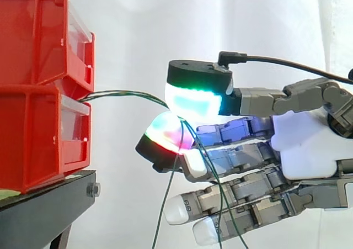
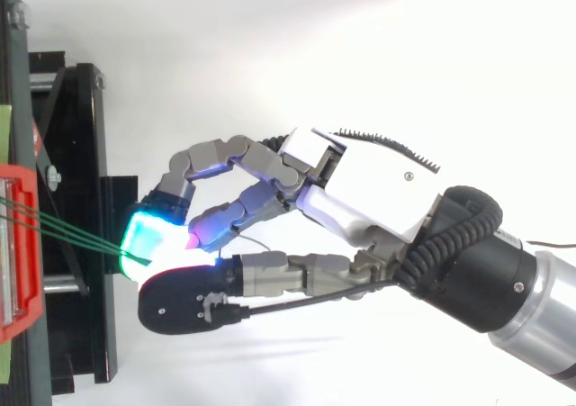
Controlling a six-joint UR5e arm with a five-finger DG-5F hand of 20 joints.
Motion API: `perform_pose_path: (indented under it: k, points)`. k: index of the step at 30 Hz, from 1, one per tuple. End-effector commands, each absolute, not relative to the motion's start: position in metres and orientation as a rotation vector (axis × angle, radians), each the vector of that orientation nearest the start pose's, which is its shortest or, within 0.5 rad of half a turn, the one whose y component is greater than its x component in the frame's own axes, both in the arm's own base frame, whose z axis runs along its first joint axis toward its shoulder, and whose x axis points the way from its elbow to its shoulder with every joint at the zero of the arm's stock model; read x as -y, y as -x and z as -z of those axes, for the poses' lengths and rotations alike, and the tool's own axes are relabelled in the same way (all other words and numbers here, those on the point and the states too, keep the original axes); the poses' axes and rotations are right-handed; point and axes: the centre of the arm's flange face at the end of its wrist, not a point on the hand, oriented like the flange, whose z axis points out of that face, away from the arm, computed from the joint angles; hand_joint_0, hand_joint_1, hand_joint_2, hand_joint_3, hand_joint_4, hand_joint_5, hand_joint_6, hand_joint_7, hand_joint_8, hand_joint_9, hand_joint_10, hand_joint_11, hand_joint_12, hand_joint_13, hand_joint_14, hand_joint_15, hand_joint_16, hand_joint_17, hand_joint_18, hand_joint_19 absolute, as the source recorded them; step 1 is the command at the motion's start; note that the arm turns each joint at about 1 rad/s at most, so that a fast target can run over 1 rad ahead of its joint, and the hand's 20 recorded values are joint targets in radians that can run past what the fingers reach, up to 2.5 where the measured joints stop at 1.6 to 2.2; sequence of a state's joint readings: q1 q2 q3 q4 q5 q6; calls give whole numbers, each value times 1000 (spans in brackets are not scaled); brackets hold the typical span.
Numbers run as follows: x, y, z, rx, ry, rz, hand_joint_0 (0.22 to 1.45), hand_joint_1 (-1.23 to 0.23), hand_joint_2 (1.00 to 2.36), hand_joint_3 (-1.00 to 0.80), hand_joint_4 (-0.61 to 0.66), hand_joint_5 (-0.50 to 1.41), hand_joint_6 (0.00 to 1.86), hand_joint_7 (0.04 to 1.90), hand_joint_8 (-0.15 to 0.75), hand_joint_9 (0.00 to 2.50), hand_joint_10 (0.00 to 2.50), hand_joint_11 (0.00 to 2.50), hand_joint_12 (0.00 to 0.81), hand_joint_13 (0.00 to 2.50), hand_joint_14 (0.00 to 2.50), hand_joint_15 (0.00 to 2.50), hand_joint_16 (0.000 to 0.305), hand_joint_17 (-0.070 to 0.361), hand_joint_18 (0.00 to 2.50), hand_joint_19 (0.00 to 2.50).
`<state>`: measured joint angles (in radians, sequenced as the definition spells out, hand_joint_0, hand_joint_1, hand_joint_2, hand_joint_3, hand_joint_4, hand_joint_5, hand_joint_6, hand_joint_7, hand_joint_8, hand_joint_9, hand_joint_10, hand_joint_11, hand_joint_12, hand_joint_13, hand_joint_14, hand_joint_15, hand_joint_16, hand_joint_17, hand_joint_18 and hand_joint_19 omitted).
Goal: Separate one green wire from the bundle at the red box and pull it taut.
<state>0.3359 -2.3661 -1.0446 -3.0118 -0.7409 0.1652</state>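
Grey robot hand [image 1: 309,144] is pinching thin green wires [image 1: 132,96] betw. thumb and finger, holding them slack from stacked red plastic bins [image 1: 33,122].

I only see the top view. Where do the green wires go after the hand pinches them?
Observer: In the side view the wires drop from the hand and hang loose below it.
Child: Is just one hanging?
Observer: No, several hang there.
Child: Where do they leave the box?
Observer: From the gap between two stacked red boxes.
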Motion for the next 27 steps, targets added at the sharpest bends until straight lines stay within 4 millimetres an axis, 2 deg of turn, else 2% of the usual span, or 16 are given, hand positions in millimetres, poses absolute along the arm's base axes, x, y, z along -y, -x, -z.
perform_pose_path:
  k: [1,5,10,16,18,24,27]
  points:
    - [-47,-761,-248,-840,-1521,-850,734,-889,1015,-315,-54,-215,908,964,248,1028,20,829,360,808,14,371,46,104,774,332]
    - [-47,-761,-248,-837,-1523,-853,762,-897,1009,-398,-32,-212,906,1000,243,1032,21,828,358,809,13,363,45,102,771,330]
    - [-46,-762,-249,-834,-1524,-854,738,-894,1009,-393,5,-211,904,1031,242,1046,21,831,355,815,15,365,45,101,784,335]
    - [-46,-761,-247,-836,-1526,-852,645,-815,1006,-424,71,-207,887,1150,252,1080,21,809,363,840,14,373,46,103,795,354]
    - [-46,-761,-247,-836,-1526,-852,623,-749,1007,-417,71,-193,869,1048,261,1103,22,811,362,840,14,378,46,104,797,366]
    - [-45,-761,-247,-835,-1526,-850,607,-718,1009,-392,72,-180,846,1094,256,1141,21,792,368,852,14,378,47,105,803,371]
    - [-45,-761,-247,-835,-1526,-850,597,-645,1011,-344,77,-168,825,1111,259,1165,23,789,366,855,14,381,47,105,801,372]
